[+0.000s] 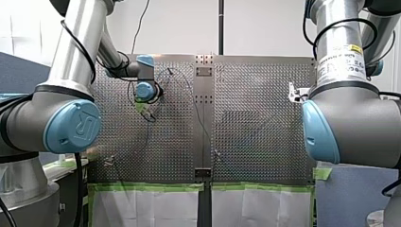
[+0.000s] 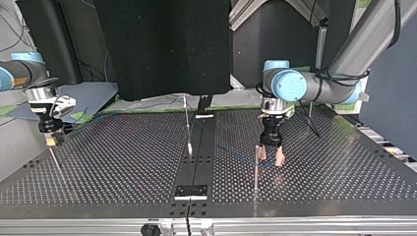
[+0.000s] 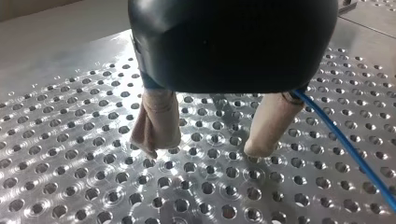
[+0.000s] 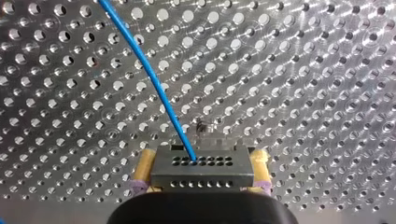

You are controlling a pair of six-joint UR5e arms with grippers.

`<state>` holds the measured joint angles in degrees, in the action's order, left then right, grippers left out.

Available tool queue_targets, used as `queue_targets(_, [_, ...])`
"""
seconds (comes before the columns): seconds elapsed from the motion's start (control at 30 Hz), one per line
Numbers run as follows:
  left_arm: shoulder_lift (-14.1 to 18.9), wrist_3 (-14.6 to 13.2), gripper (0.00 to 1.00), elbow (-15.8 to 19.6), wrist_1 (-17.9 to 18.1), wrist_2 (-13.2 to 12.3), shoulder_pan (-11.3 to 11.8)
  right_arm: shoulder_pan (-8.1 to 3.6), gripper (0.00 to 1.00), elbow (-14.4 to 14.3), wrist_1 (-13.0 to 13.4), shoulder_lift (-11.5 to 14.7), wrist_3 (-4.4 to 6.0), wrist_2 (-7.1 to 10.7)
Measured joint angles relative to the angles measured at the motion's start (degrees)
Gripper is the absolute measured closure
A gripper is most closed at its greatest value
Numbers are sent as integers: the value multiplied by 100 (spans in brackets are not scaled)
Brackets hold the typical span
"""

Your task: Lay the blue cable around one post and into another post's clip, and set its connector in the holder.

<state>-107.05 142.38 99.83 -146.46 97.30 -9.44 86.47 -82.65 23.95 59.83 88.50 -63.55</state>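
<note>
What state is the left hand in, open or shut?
Open: on the left hand the beige fingers stand apart, nothing between them.

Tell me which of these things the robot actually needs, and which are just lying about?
For the job: blue cable, connector held by my right gripper, my left gripper, post, second post.
Just lying about: green tape, white sheets, black panel.

The perforated table [image 1: 255, 118] is two metal plates joined by a plain strip [image 1: 204, 94] down the middle. In the front view, green tape [image 1: 146, 186] runs along its six o'clock edge, with white sheets [image 1: 151, 208] just below. At twelve o'clock a dark pole [image 1: 221, 26] rises against the pale wall [image 1: 265, 23]. Seen from across the table, a big black panel [image 2: 162, 44] stands at twelve.
</note>
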Motion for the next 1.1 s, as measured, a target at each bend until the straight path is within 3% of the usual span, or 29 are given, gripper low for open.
queue_targets(0.4, [2, -5, 0, -9, -4, 0, -5, 26, 100, 25, 27, 1, 86, -12])
queue_targets(0.67, [4, -9, 0, -10, -6, -3, -13, 33, 100, 25, 41, -1, 160, -161])
queue_targets(0.87, [3, -9, 0, -10, -6, -5, -9, 35, 100, 23, 66, -6, 211, -176])
queue_targets(1.1, [0, -9, 0, -10, -6, -5, -5, 45, 100, 22, 91, -9, 221, -176])
